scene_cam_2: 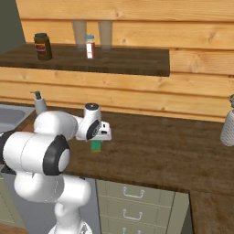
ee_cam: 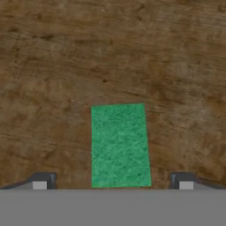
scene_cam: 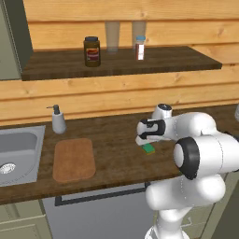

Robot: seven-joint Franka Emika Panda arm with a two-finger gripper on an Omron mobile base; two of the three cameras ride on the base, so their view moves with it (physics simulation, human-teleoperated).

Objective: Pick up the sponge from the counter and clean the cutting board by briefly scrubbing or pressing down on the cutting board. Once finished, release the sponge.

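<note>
The sponge [ee_cam: 119, 145], green on top with a yellow lower layer, lies flat on the dark wood counter [ee_cam: 110, 53]. My gripper [ee_cam: 112, 181] hangs open right above it, one dark fingertip on each side of the sponge and clear of it. From the left base camera the sponge [scene_cam: 149, 148] peeks out just under the hand, and from the right base camera the sponge [scene_cam_2: 96, 146] sits below the hand too. The cutting board [scene_cam: 73, 159], a light brown rounded rectangle, lies on the counter well to the left of the sponge.
A grey sink basin [scene_cam: 16, 156] is set into the counter left of the board, with a soap dispenser [scene_cam: 58, 120] behind it. Jars stand on the upper shelf [scene_cam: 121, 63]. A grey vase [scene_cam_2: 228, 125] stands far right.
</note>
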